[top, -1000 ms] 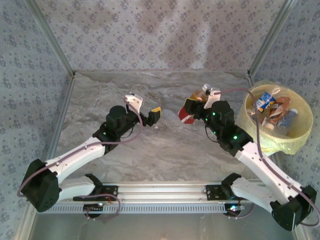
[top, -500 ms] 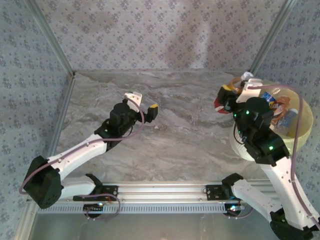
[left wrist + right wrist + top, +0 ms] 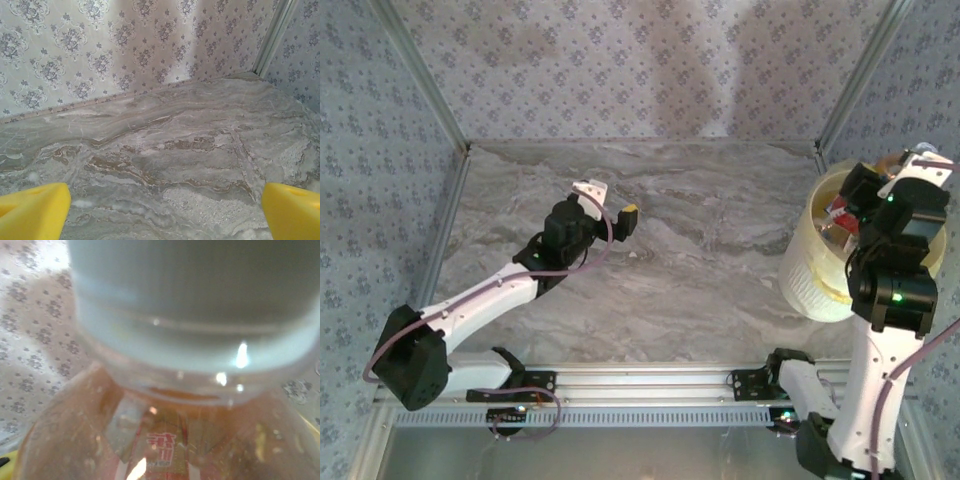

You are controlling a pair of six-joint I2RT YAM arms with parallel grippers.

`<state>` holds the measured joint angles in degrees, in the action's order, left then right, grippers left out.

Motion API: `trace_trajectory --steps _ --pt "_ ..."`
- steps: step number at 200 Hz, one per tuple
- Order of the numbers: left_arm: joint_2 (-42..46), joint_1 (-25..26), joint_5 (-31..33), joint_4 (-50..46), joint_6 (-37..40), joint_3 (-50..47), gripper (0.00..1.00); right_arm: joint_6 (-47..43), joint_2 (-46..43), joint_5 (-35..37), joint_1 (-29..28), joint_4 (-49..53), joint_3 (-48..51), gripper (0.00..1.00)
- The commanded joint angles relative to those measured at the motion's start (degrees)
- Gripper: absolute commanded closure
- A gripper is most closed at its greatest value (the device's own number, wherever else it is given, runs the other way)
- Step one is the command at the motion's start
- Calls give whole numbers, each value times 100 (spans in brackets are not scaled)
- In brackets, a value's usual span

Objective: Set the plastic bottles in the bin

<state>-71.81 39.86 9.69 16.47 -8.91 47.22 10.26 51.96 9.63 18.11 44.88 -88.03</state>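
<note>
My left gripper (image 3: 165, 212) is held well above the grey marbled table top (image 3: 700, 270), towards its left-centre, and its jaws are spread wide: in the left wrist view my two yellow fingertips (image 3: 32, 210) sit at opposite bottom corners with bare stone between them and nothing held. Beyond them the table runs back to the pale floral-patterned wall (image 3: 130, 45). My right gripper (image 3: 845, 205) is raised at the right side of the table, above the large round pale-yellow bin (image 3: 810, 275) that stands against the right-hand wall. Its jaws are pinching a small clear plastic bottle (image 3: 165, 400). In the right wrist view the bottle sits hard against the lens, its ribbed white cap (image 3: 190, 300) uppermost and a red label (image 3: 162, 447) showing through the blurred plastic lower down. The bottle hides my right fingers almost wholly. From above, a patch of red shows under that gripper, over the bin's open mouth.
</note>
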Motion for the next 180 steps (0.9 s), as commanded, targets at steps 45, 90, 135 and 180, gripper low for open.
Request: trace_trajectory --steps 45,90,135,180 --pt "-173 -57 -129 -226 -61 431 2 1950 76 -2435 1836 -656 886 51" --pt "-64 -59 -150 -431 15 492 2 2146 -275 -1685 1863 -216 1373 35" --pt "71 -103 -143 -505 83 455 2 1676 -477 -859 1872 306 1295 11" --pt "62 -146 -157 -414 -15 380 2 1188 -288 -370 1841 766 649 0"
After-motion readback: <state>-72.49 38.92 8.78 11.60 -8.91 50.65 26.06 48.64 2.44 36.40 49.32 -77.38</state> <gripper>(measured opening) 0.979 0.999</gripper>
